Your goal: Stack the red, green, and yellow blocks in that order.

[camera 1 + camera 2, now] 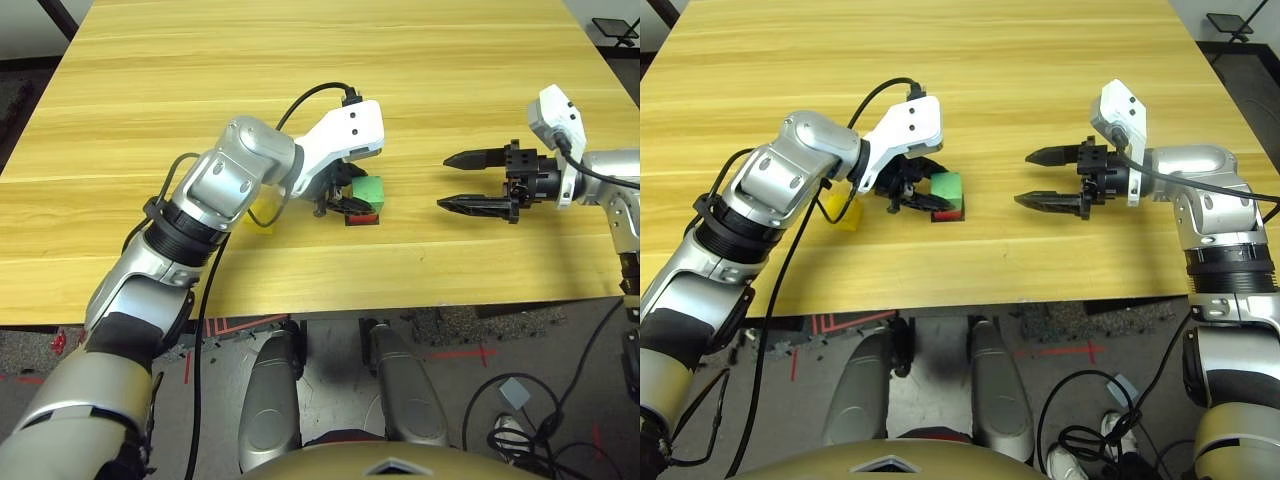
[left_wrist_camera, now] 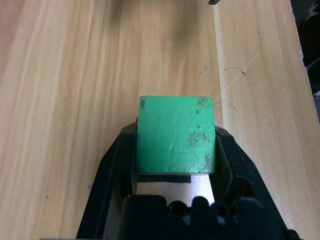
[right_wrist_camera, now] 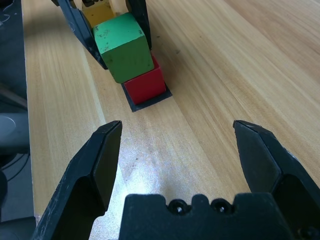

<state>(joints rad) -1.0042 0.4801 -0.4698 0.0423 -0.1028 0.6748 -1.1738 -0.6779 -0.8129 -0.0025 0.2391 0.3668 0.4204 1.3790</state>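
Observation:
The green block rests on top of the red block, a little askew, near the table's middle. My left gripper is shut on the green block, one black finger on each side of it. The red block stands on a flat black square patch. The yellow block lies on the table to the left of the stack, partly hidden behind my left forearm. My right gripper hovers open to the right of the stack, pointing at it, with nothing between its fingers.
The wooden table stretches far back behind the stack. Its front edge runs close below both grippers. A black cable loops over my left wrist.

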